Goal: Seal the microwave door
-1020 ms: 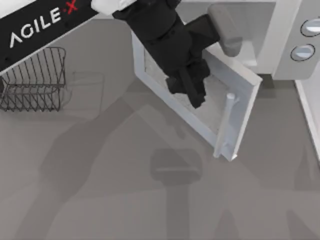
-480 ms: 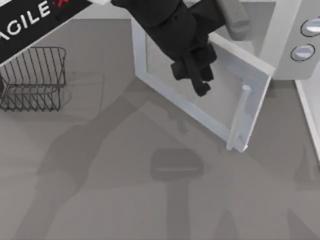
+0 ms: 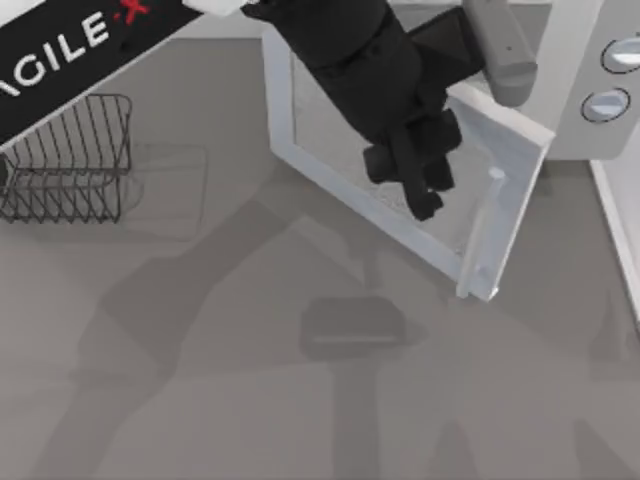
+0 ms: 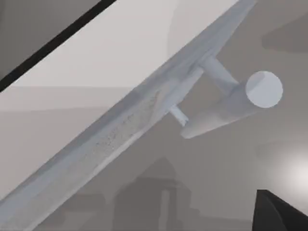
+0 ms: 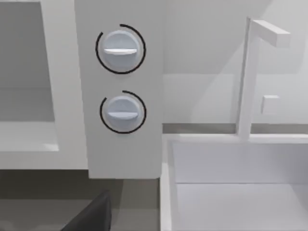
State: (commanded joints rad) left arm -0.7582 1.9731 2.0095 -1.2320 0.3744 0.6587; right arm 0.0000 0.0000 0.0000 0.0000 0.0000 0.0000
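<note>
The microwave door [image 3: 318,120] is a white panel with a speckled window, standing partly open and angled out from the microwave body [image 3: 575,90]. Its pale bar handle [image 3: 487,232] runs along the free edge. My left gripper [image 3: 425,200] hangs over the door's outer face, just left of the handle. In the left wrist view the door's edge [image 4: 120,130] and the handle [image 4: 226,108] lie close ahead. My right arm is parked at the right; a dark bit of my right gripper [image 5: 91,216] shows in front of the two knobs [image 5: 120,48].
A wire basket [image 3: 65,155] stands at the table's left. A white sink basin [image 5: 231,192] with a faucet [image 5: 250,72] sits right of the microwave. Bare grey table lies in front of the door.
The door's free edge and handle have swung right, toward the microwave body. My left gripper has moved right and a little forward across the door, ending closer to the handle.
</note>
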